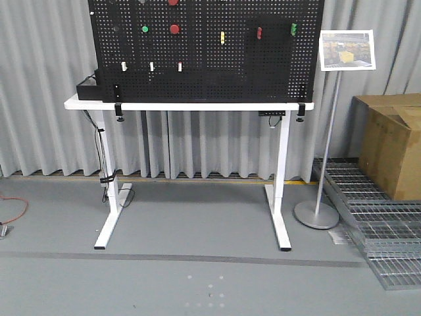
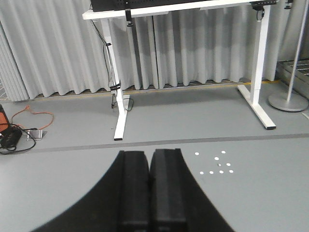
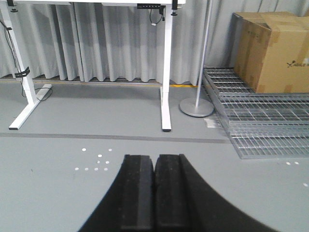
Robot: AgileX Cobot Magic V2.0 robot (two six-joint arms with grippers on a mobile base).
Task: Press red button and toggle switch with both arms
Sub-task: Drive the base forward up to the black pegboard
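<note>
On the black pegboard (image 1: 197,49) standing on the white desk (image 1: 191,105), the red button (image 1: 174,29) sits in the upper left part, just right of a green button (image 1: 145,29); the toggle switch is too small to pick out among the fittings there. Both grippers face the desk across the grey floor (image 2: 251,203), well apart from it: the left gripper (image 2: 150,157) is clenched, pads pressed together on nothing, and the right gripper (image 3: 154,159) is clenched empty likewise. A cardboard box (image 3: 270,48) stands on metal grating (image 3: 260,125) at the right
</note>
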